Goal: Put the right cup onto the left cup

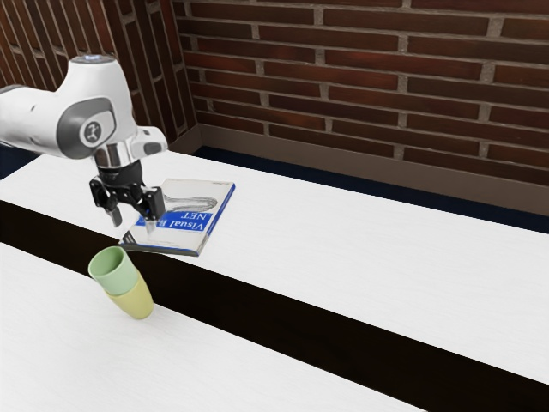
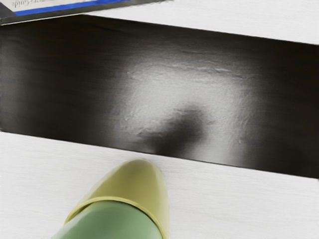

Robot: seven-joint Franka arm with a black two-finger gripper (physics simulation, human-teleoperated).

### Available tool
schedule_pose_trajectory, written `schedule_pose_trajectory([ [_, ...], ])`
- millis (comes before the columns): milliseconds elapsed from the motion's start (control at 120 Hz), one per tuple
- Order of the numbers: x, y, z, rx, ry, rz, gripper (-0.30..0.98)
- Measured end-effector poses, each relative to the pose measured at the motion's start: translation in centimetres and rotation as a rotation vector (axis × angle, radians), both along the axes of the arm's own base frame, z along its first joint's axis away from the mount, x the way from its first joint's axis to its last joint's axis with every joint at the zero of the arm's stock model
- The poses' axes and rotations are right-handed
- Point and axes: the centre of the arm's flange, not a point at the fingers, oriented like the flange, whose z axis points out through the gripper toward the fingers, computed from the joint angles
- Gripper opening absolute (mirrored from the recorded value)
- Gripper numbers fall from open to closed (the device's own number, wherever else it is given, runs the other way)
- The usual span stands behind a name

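Above the table, the black gripper (image 1: 134, 225) hangs with its fingers apart and nothing between them. A pale green cup (image 1: 111, 270) sits inside the yellow cup (image 1: 135, 302), its rim facing up, just below the gripper in the exterior view. The nested pair slants in the picture; whether it truly tilts I cannot tell. In the wrist view, the green cup (image 2: 112, 222) is partly cut off and the yellow cup (image 2: 134, 181) surrounds its lower part. The inside of the yellow cup is hidden.
A book (image 1: 184, 218) with a blue band lies behind the cups, a grey whisk-like shape on its cover. A dark strip (image 1: 257, 305) crosses the white table (image 1: 360, 249). A brick wall stands at the back.
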Motion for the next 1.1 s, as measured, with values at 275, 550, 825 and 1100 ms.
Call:
schedule_pose_trajectory([
  [275,1.9,-1.9,7.0,0.005,-0.018,-0.034,0.63],
  [550,2.4,-6.5,11.6,-0.006,0.021,-0.108,0.65],
  [825,2.2,-7.2,15.1,-0.014,0.005,-0.116,0.66],
  [1100,1.1,-8.3,18.9,-0.031,-0.011,-0.133,0.66],
])
